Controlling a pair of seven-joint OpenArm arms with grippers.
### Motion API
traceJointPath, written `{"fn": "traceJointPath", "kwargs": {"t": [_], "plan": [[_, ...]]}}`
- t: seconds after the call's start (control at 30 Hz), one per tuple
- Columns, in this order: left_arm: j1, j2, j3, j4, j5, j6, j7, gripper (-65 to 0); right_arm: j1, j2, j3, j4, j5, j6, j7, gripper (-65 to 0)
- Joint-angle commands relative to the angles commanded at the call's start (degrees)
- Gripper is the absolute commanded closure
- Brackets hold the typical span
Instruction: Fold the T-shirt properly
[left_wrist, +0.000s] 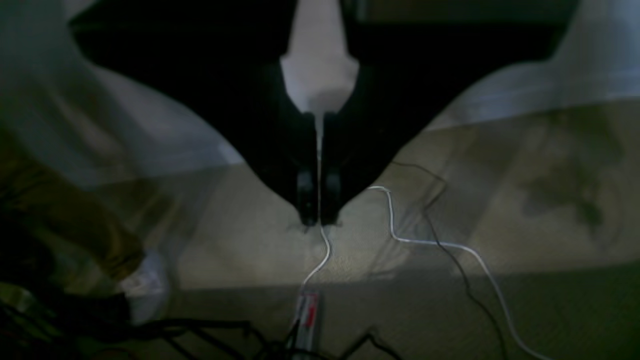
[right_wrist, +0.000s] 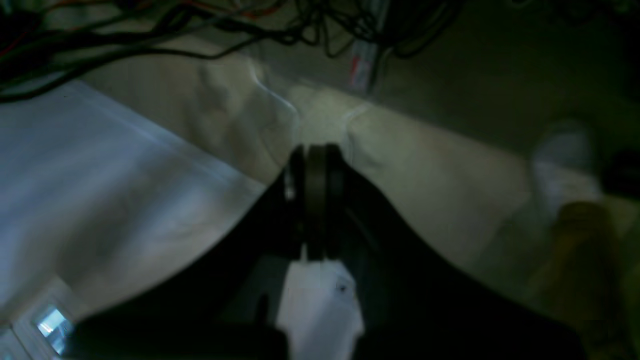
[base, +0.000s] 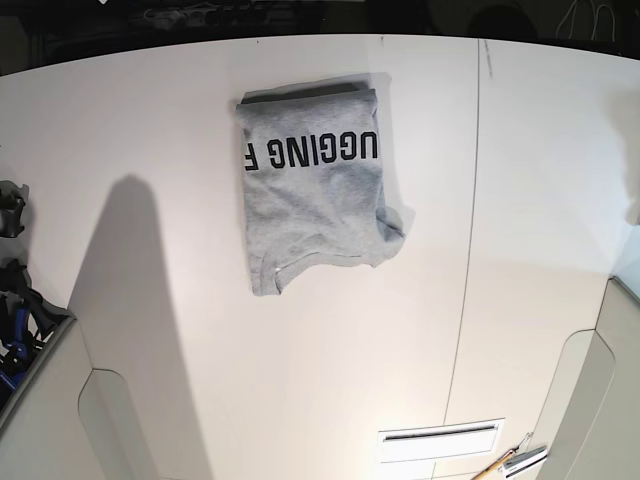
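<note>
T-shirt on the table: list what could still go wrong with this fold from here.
1. The T-shirt lies folded, but its near edge is uneven and a flap sticks out at one near corner; the fold may count as untidy.
2. Both claws, left claw and right claw, are shut and point at floor and cables, away from the table. Returning to tidy could drag the stack askew.

T-shirt — black block letters, seen inverted, read "UGGING F" — rest hidden.
</note>
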Motion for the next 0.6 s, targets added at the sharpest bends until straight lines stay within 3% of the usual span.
{"fn": "traceJointPath", "kwargs": {"t": [0.07, 0.2, 0.27, 0.37, 0.5, 0.6], "plan": [[-3.3, 0.0, 2.1, -4.7, 0.0, 0.0, -0.7, -1.7, 2.8, -0.1, -2.7, -5.6, -1.8, -0.04, 2.7, 0.0], [-10.3, 0.0, 11.1, -16.4, 1.9, 1.0, -5.8, -1.7, 12.1, -0.5, -10.1, -16.3, -5.0, -0.04, 2.8, 0.0], [-14.5, 0.0, 16.3, -22.9, 5.2, 7.9, -9.9, -1.7, 17.0, -1.2, -14.0, -21.0, -7.3, -0.24, 2.8, 0.0], [-22.2, -0.4, 24.6, -32.3, 9.4, 15.8, -10.8, -1.7, 24.0, -3.1, -19.0, -27.5, -12.3, -0.57, 2.8, 0.0], [-28.7, -0.6, 33.1, -38.5, 7.4, 16.3, -11.1, -1.7, 30.5, -5.4, -23.3, -32.8, -15.4, -0.70, 2.8, 0.0], [-30.5, -0.6, 35.2, -38.6, 7.4, 16.8, -10.9, -1.7, 33.5, -6.1, -23.9, -32.6, -15.3, -0.72, 2.8, 0.0]]}}
